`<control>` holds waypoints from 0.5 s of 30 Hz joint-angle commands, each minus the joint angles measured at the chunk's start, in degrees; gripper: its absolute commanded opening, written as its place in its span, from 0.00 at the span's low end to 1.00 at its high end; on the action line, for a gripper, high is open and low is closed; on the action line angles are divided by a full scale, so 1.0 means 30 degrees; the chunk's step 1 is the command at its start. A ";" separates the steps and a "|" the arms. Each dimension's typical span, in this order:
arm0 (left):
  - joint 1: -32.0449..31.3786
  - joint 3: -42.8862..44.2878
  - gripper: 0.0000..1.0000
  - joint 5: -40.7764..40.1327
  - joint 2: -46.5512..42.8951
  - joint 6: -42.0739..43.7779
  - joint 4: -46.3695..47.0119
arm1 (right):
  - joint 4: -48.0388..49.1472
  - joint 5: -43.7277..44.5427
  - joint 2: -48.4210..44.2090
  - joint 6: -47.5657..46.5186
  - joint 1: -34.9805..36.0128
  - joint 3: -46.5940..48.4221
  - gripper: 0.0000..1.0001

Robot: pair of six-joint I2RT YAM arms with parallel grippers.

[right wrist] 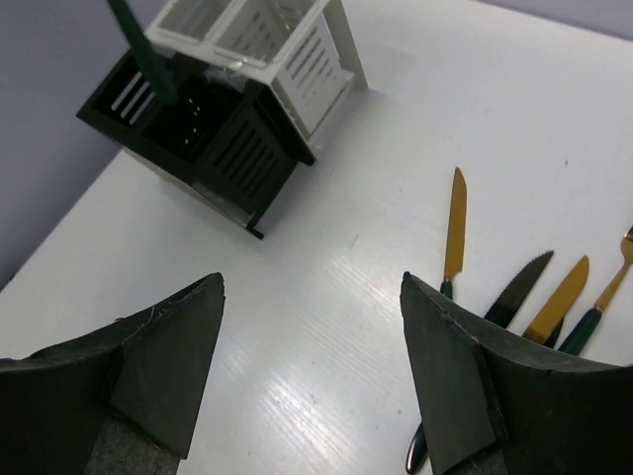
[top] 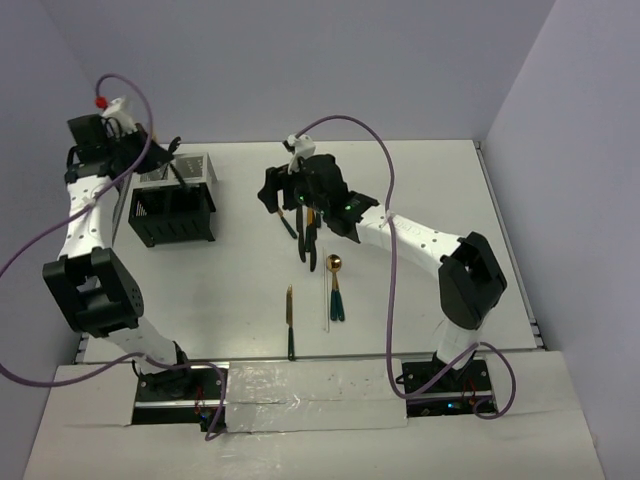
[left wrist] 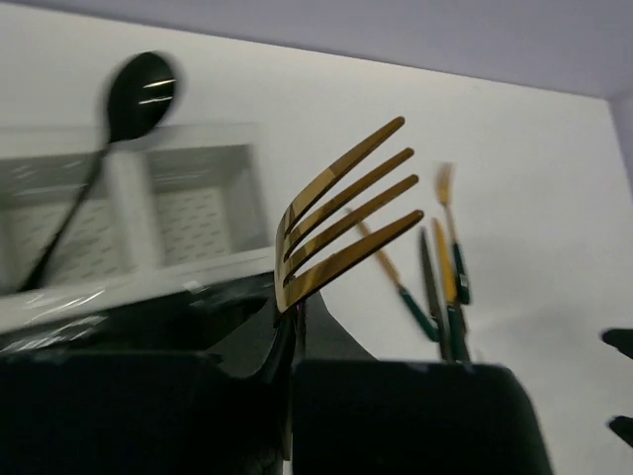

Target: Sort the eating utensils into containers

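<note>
1. White table [top: 430,200], lavender walls behind.
2. Upper left: left gripper [left wrist: 292,391] pressed together, pinching gold-tined fork [left wrist: 341,213] over black caddy [top: 172,218].
3. Upper centre: right gripper [right wrist: 312,297] spread wide, holding nothing, above loose utensils [top: 335,285].

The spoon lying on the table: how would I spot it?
Near the middle of the white table, the spoon lies just right of a thin white stick. Its round gold bowl sets it apart; the gold-tipped utensil farther left is slim and pointed.
</note>
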 commanded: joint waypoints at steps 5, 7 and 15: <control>0.2572 -0.2063 0.00 -0.3162 -0.2132 0.1461 0.2336 | 0.1631 -0.0130 -0.1854 0.0162 -0.0372 -0.2077 0.79; 0.2952 -0.2210 0.00 -0.3396 -0.2103 0.1490 0.2831 | 0.1514 -0.0248 -0.1854 0.0250 -0.0519 -0.2224 0.79; 0.3453 -0.3673 0.00 -0.4568 -0.1578 0.3246 0.4413 | 0.1660 -0.0103 -0.1972 0.0397 -0.0724 -0.2810 0.79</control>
